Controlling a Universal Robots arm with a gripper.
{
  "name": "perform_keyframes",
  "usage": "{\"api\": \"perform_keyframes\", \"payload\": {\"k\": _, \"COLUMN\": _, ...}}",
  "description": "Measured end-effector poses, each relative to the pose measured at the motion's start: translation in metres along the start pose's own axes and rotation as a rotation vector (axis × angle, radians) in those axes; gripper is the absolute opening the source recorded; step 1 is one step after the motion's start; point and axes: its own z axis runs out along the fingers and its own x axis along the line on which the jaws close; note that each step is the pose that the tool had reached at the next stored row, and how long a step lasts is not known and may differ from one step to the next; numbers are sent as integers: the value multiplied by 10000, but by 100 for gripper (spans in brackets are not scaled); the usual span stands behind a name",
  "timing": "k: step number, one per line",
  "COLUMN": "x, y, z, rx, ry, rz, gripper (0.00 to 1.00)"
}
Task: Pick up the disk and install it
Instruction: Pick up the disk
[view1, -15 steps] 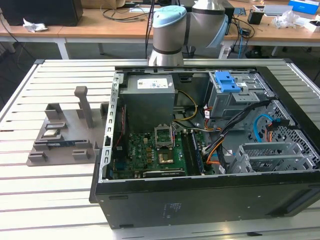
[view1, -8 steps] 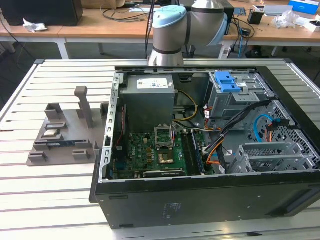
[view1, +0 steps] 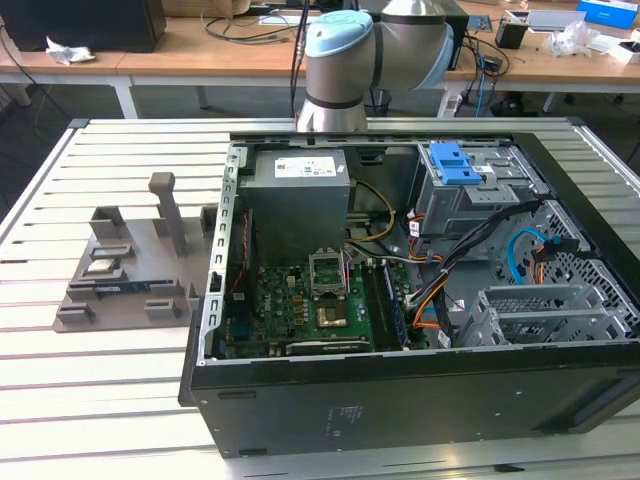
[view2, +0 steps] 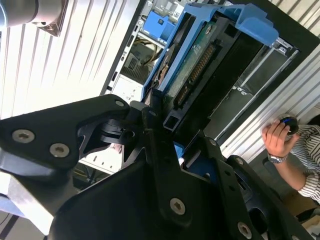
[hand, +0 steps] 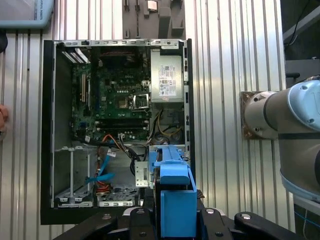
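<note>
On my gripper (view2: 172, 135) the jaws pinch the blue-framed disk (view2: 200, 57), held above the open computer case (hand: 47, 125) on the counter (hand: 225, 50).

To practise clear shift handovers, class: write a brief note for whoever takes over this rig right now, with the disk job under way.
Gripper: shut on the disk, clamping its blue carrier.
Disk: held in the air over the open computer case, not in any bay.
Done: the pick-up, since the disk is in the gripper.
Left: the install. The disk is not yet seated in the case.
Note: a person's hand is nearby.
</note>
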Motion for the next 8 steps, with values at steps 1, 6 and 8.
{"api": "perform_keyframes", "payload": {"k": 1, "x": 0, "y": -17, "z": 10, "rx": -1, "ry": 0, "rz": 0, "gripper": 36}}
{"api": "perform_keyframes", "payload": {"k": 6, "x": 10, "y": -94, "z": 87, "rx": -8, "ry": 1, "rz": -1, "gripper": 36}}
{"api": "perform_keyframes", "payload": {"k": 8, "x": 35, "y": -127, "z": 136, "rx": -11, "ry": -1, "rz": -1, "gripper": 36}}
